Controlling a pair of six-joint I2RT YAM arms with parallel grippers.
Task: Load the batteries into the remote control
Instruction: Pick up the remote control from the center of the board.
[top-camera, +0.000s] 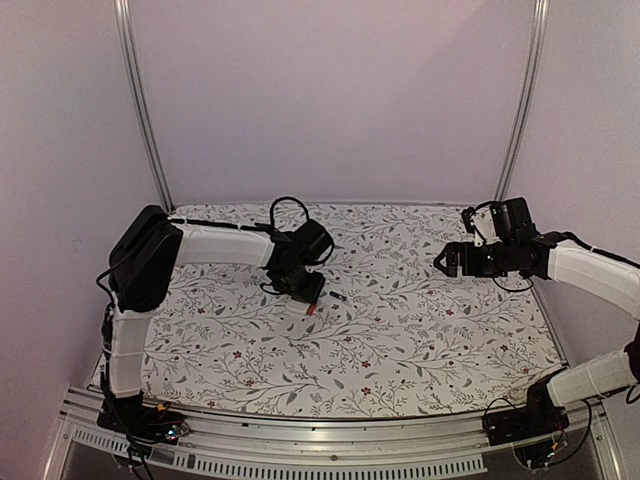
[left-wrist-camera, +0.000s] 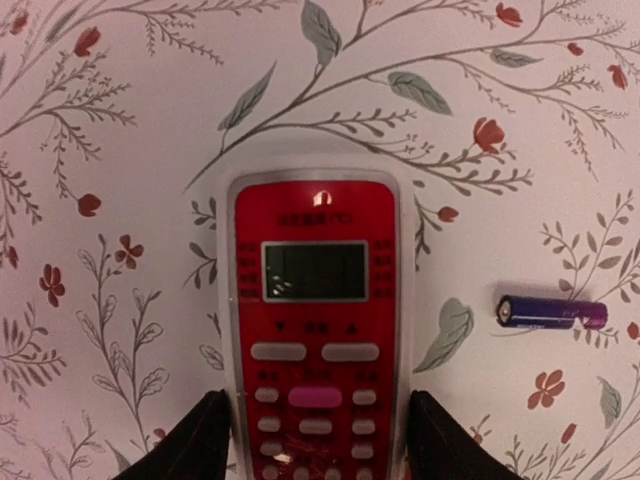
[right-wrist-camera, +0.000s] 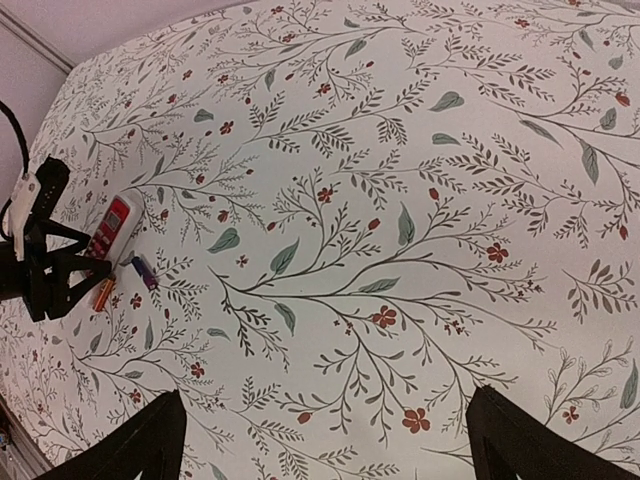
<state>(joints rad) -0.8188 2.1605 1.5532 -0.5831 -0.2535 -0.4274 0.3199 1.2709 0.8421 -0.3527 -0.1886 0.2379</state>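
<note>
Astride the flat white, red-faced, grey-screened remote control (left-wrist-camera: 315, 290) sat the left gripper (left-wrist-camera: 316, 405), clamped or not I couldn't tell; right gripper (right-wrist-camera: 328, 400) gaped over floral tablecloth (top-camera: 400, 340), lilac walls (top-camera: 330, 100) around.

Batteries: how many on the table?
2. A blue-purple battery lies beside the red-faced remote, not touching it. An orange battery lies close by, out of the left wrist view. The left arm could hide more.

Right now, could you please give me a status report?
Left hand open, astride remote control, button face up. Right hand open, hovering apart. Dark battery and orange battery loose beside it. Nothing in the way.
</note>
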